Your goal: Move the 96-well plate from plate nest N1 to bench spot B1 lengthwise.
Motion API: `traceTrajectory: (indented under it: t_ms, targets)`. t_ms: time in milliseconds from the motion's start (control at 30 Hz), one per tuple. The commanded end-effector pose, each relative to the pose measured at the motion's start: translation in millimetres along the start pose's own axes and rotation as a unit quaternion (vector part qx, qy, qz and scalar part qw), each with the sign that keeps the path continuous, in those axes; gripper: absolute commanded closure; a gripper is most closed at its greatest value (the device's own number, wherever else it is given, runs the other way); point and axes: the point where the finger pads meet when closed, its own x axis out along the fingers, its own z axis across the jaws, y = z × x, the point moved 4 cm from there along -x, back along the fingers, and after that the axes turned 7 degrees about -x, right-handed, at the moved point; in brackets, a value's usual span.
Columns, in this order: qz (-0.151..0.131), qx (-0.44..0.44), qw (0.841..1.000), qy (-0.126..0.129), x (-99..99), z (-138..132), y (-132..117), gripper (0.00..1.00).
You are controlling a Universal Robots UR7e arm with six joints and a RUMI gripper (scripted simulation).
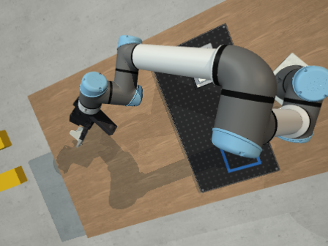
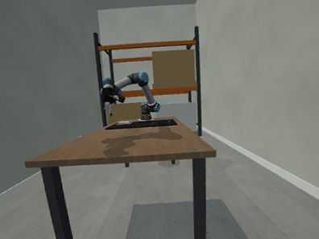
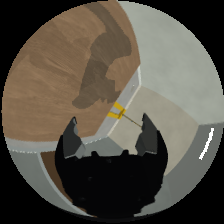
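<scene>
The 96-well plate [image 1: 203, 80] is a white piece on the black mat [image 1: 205, 121], mostly hidden under my forearm; the nest under it cannot be made out. It shows as a small pale shape in the exterior view [image 2: 123, 123]. The blue taped outline B1 [image 1: 241, 163] is at the mat's near end, partly covered by my elbow. My gripper [image 1: 78, 138] is open and empty, high above the table's left end, far from the plate. In the wrist view its fingers stand wide over the table edge.
The wooden table [image 1: 146, 146] carries the mat across its right half. Yellow blocks [image 1: 11, 177] lie on the floor beyond the left edge. A shelf rack with cardboard boxes [image 2: 173, 69] stands behind the table.
</scene>
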Motion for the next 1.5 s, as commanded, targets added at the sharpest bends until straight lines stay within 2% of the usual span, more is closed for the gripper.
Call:
traceTrajectory:
  t_ms: [0,533,667,900,1000,1033,1100,1200,1467]
  targets:
    - [-0.001,-0.001,1.0,0.0,-0.7,0.8,-0.5,0.0]
    - [-0.001,-0.001,1.0,0.0,-0.7,0.8,-0.5,0.0]
    - [-0.007,0.037,0.998,0.047,-14.7,-9.5,0.9,0.0]
    - [-0.007,0.037,0.998,0.047,-39.3,-34.3,2.5,0.0]
    - [-0.007,0.037,0.998,0.047,-40.8,-35.7,2.6,0.0]
    - [-0.008,0.047,0.997,0.06,-44.2,-38.2,3.6,0.0]
    - [-0.008,0.047,0.997,0.06,-44.2,-38.2,3.6,0.0]
    - [-0.011,0.075,0.993,0.093,-54.1,-45.9,6.4,0.0]
    - [-0.011,0.075,0.993,0.093,-80.4,-72.3,13.7,0.0]
